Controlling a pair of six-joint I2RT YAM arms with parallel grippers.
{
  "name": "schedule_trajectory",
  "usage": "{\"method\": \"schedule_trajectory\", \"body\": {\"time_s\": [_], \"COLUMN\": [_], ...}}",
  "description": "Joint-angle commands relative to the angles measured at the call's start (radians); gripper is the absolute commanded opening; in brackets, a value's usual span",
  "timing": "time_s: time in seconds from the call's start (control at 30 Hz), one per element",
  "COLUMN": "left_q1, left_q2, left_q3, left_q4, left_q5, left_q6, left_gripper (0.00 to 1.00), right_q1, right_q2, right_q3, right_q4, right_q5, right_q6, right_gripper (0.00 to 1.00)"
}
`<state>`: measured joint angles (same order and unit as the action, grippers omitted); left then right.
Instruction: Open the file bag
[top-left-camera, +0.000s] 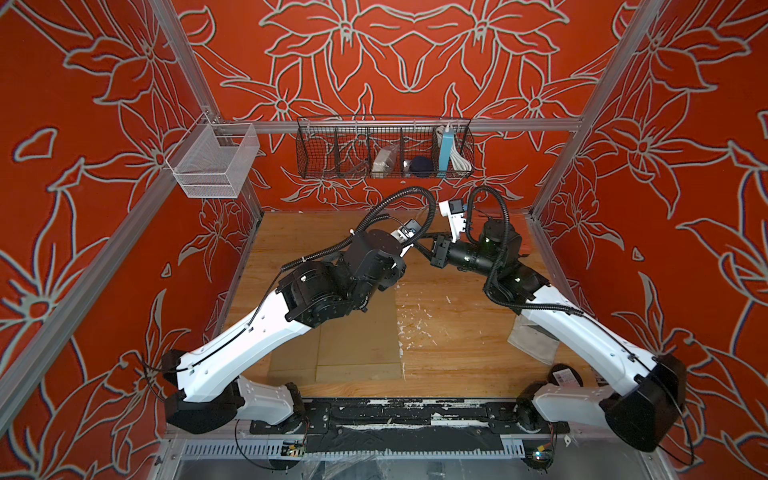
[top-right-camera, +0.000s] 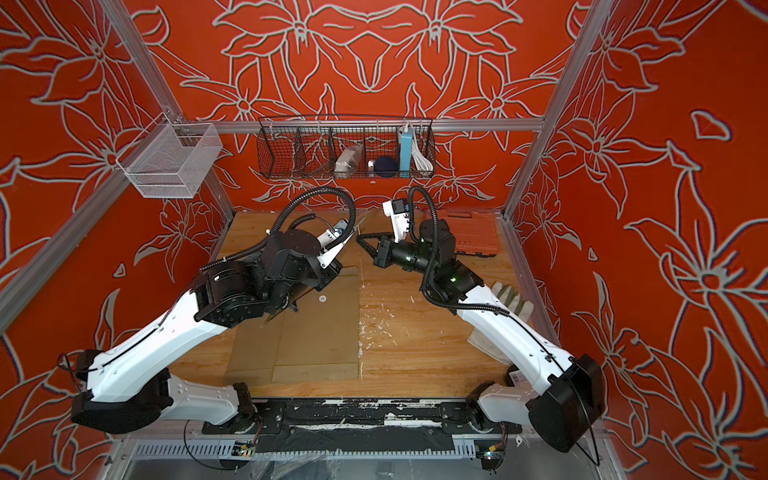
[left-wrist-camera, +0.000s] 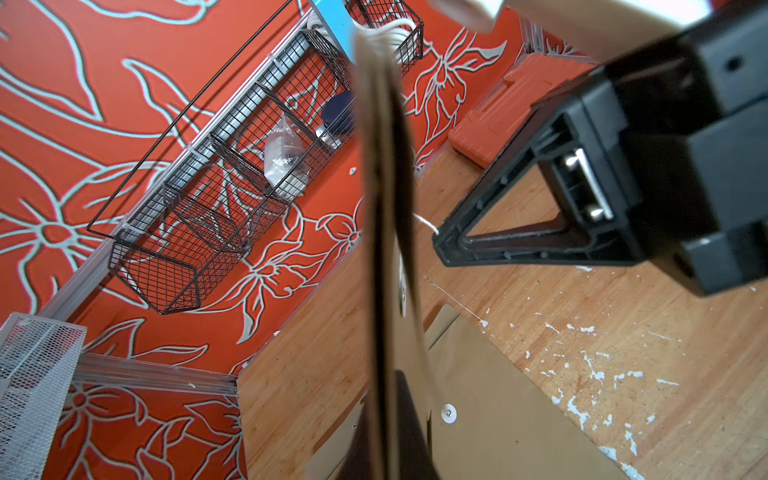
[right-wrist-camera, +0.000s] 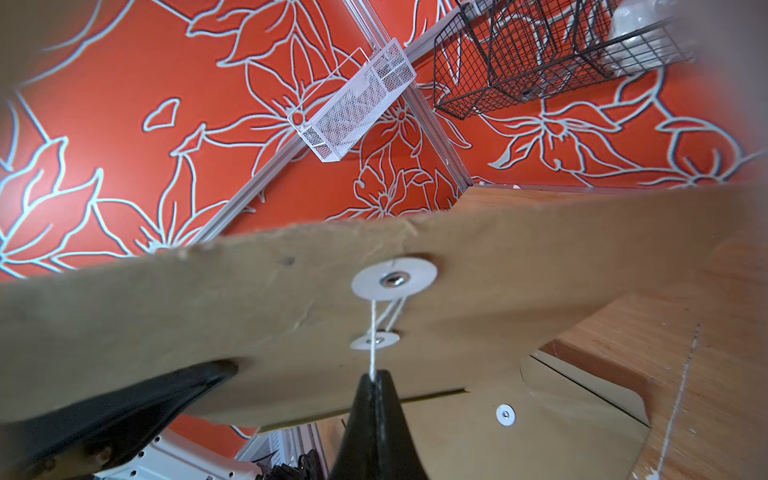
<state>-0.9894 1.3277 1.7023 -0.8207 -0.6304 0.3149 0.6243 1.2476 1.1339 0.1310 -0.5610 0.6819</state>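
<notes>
My right gripper (right-wrist-camera: 374, 382) is pressed together on the white string (right-wrist-camera: 372, 355). The string runs straight from the tips up to the two round buttons (right-wrist-camera: 394, 277) on the file bag (right-wrist-camera: 208, 299) and is looped between them, so the tie is not yet undone. My left gripper (left-wrist-camera: 392, 419) is clamped on the bag's edge and holds that end up off the wooden table (top-right-camera: 415, 332). The end stands nearly on edge between my two wrists, toward the far middle, and the rest is hidden under my left arm. A flat tan sheet (top-right-camera: 320, 332) with a button of its own lies on the table below; I cannot tell whether it belongs to the same bag. The bag looks like light, thin brown paper. It bends easily, its top edge is frayed, and I judge a hard tug would tear a button out. The string is thin and could slip, so it is best pinched near its end and led round the button, with the paper held close to the buttons.
</notes>
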Motion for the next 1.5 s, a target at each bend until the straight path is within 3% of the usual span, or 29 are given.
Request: {"method": "schedule_trajectory", "body": {"time_s": [0.0,0.33,0.7,0.9,1.23,1.47], "left_q1": [-0.008,-0.01,-0.009,-0.009,0.002,0.084], "left_q2": [-0.013,-0.035,-0.101,-0.145,-0.261,-0.259], "left_q3": [-0.007,-0.044,-0.104,-0.15,-0.318,-0.397], "left_q4": [0.024,-0.015,0.005,0.014,0.254,0.383], "left_q5": [-0.012,0.082,0.182,0.254,0.461,0.624], "left_q6": [0.011,-0.086,-0.197,-0.249,-0.431,-0.545], "left_gripper": [0.0,0.0,0.0,0.0,0.0,0.0], "right_q1": [0.006,0.006,0.006,0.005,0.005,0.005], "right_q2": [-0.033,-0.053,-0.117,-0.139,-0.17,-0.198], "right_q3": [0.019,0.095,0.161,0.156,0.17,0.176], "right_q4": [-0.074,-0.176,-0.421,-0.476,-0.565,-0.64], "right_q5": [0.039,-0.001,0.231,0.276,0.292,0.332], "right_q6": [-0.071,-0.192,-0.373,-0.412,-0.479,-0.52], "right_gripper": [0.0,0.0,0.0,0.0,0.0,0.0]}}
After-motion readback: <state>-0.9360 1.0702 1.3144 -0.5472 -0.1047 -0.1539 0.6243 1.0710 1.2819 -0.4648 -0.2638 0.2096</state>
